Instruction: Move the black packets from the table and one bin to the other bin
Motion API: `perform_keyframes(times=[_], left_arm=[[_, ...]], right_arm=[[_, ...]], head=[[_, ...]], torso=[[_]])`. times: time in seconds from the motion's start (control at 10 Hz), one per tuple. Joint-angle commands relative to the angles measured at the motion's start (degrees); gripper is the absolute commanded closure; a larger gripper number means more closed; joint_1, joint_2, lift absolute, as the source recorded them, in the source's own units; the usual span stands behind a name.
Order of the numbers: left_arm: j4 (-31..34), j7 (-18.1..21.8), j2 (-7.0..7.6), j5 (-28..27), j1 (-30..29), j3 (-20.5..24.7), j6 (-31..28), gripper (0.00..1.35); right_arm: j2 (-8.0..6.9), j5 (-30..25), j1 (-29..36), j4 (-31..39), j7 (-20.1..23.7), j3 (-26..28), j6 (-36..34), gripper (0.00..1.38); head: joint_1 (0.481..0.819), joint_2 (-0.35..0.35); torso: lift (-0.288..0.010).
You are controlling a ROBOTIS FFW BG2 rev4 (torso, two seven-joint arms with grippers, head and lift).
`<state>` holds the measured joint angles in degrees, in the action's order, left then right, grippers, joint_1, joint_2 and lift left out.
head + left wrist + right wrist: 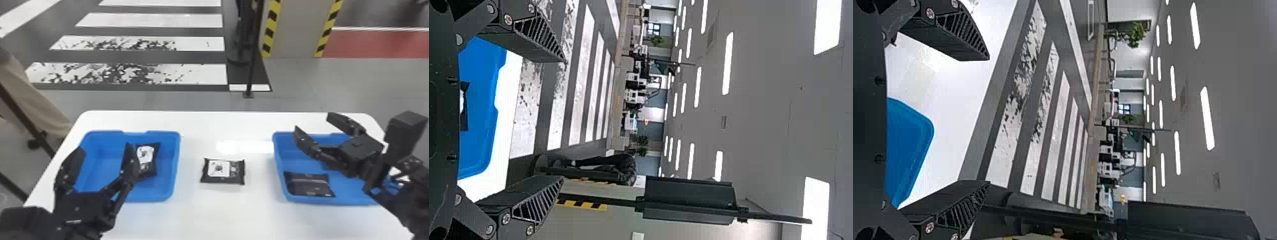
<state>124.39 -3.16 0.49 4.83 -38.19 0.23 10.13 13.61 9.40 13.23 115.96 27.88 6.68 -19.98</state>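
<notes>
My left gripper (101,159) stands open above the left blue bin (105,134); nothing is between its fingers. One black packet (147,162) with a white label lies in that bin, partly behind a finger. Another black packet (223,171) lies flat on the white table between the bins. A dark packet (309,185) rests in the near left part of the right blue bin (335,201). Over the right bin hangs my right gripper (314,124), open and holding nothing. The left wrist view shows the left gripper (563,120) spread wide; likewise the right gripper (988,120) in its own view.
The white table (223,213) has its far edge beyond both bins. A dark pole (252,63) on a base stands on the floor behind it. Past the table's left edge are a person's trouser leg and dark poles.
</notes>
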Motion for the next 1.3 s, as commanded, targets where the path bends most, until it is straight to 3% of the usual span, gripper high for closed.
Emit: perform_keyframes(times=[0.0,0.4,0.8,1.2], left_arm=[[-0.1,0.0,-0.05,0.1,0.2,-0.1,0.0,0.21],[-0.7,0.0,-0.05,0.0,0.9,-0.8,0.0,0.21],[-2.1,0.0,-0.22,0.1,2.2,-1.7,0.6,0.21],[-4.2,0.0,-0.40,0.5,3.9,-2.7,1.8,0.21]], right_arm=[[1.69,0.9,-4.9,-4.8,1.4,-5.3,-2.7,0.14],[5.11,1.1,-18.7,-20.5,8.0,-20.5,-9.1,0.13],[5.99,3.2,-29.4,-34.9,10.6,-33.5,-10.0,0.14],[6.17,4.7,-34.6,-41.5,10.7,-42.6,-9.4,0.15]], head=[[0.695,0.015],[0.695,0.132],[0.695,0.191],[0.695,0.220]], torso=[[-0.110],[-0.110],[-0.110],[-0.110]])
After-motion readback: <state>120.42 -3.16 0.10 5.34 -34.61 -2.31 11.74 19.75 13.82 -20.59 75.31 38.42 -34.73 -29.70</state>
